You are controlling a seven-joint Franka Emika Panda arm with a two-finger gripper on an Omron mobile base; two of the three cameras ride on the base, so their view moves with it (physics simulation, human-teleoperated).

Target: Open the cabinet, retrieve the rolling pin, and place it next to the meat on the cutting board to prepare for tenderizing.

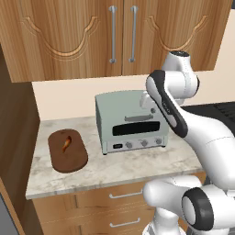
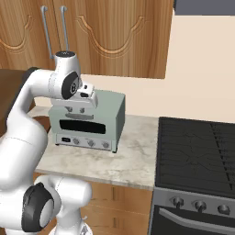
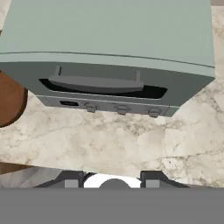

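The cabinet (image 1: pixel 69 36) hangs over the counter with both carved doors shut; its two silver bar handles (image 1: pixel 123 34) meet at the middle. The dark oval cutting board (image 1: pixel 68 150) lies at the counter's left end, with the meat (image 1: pixel 66 143), a thin orange-brown strip, on its far half. My gripper (image 3: pixel 111 179) hovers above the front of the toaster oven (image 1: pixel 131 124), pointing down, open, with nothing between its fingers. From the right it shows just over the oven's top (image 2: pixel 79 108). A curved edge of the board (image 3: pixel 8 103) shows left of the oven. The rolling pin is out of view.
The toaster oven (image 3: pixel 109 48) stands mid-counter, right of the board. A black stove (image 2: pixel 197 156) adjoins the counter on the right. Drawers with horizontal handles (image 1: pixel 124 195) run below the counter. A dark wood side wall (image 1: pixel 16 137) bounds the left end.
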